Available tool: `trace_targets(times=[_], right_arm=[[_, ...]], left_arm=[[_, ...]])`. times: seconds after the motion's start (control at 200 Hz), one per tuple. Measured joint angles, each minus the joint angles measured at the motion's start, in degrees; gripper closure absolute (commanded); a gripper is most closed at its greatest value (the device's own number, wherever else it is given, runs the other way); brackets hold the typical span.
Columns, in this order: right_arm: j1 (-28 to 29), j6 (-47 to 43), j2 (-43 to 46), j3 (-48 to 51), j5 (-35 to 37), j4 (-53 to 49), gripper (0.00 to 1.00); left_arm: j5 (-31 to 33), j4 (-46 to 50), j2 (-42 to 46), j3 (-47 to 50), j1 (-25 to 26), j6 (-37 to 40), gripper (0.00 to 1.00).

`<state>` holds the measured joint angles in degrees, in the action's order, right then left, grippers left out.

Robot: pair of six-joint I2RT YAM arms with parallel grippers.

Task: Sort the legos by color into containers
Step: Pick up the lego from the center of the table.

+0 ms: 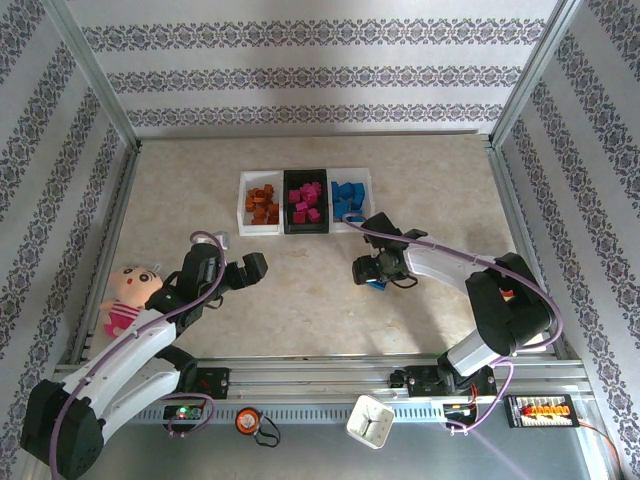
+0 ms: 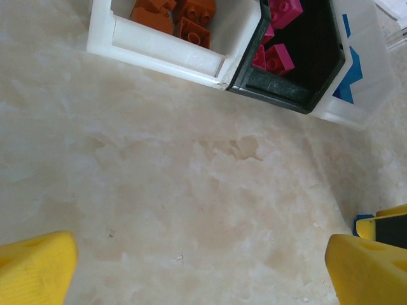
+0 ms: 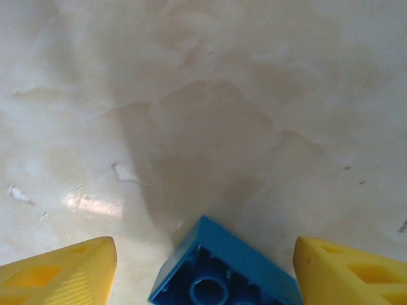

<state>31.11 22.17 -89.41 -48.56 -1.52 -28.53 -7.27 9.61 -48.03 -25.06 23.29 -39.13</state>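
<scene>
A blue lego (image 3: 222, 273) sat hollow side up between the right fingers (image 3: 57, 270), with a gap on one side; whether they gripped it could not be told. It was near the containers (image 1: 243, 205), on their near side. These held orange legos (image 1: 263, 204), magenta legos (image 1: 306, 202) and blue legos (image 1: 347, 196), one colour each. The left fingers (image 2: 32, 267) stood wide apart above the table (image 2: 159, 178).

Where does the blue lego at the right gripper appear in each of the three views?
Top external: blue lego under the right gripper, right of centre.
Left wrist: blue sliver at the right edge, low.
Right wrist: bottom centre, between yellow fingers.
Shared landmark: the marbled tabletop.
</scene>
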Motion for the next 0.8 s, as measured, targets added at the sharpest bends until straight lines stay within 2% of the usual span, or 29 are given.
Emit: trace_targets(times=[0.275, 0.465, 0.535, 0.685, 0.804], right_arm=[[5.6, 0.9, 0.2, 0.2, -0.5, -1.8, 0.45], [5.8, 1.7, -1.1, 0.2, 0.4, -2.6, 0.66], [5.9, 1.7, -0.7, 0.2, 0.7, -2.6, 0.71], [5.9, 1.2, 1.6, -0.8, 1.2, -3.9, 0.74], [4.8, 0.0, 3.8, -6.4, 1.9, -4.8, 0.74]], left_arm=[[0.0, -1.2, -0.8, 0.4, 0.0, -0.3, 0.00], [0.0, -1.5, -1.2, 0.5, 0.0, -0.4, 0.00], [0.0, -1.5, -1.2, 0.5, 0.0, -0.4, 0.00], [0.0, -1.5, -1.2, 0.5, 0.0, -0.4, 0.00], [0.0, -1.5, -1.2, 0.5, 0.0, -0.4, 0.00]])
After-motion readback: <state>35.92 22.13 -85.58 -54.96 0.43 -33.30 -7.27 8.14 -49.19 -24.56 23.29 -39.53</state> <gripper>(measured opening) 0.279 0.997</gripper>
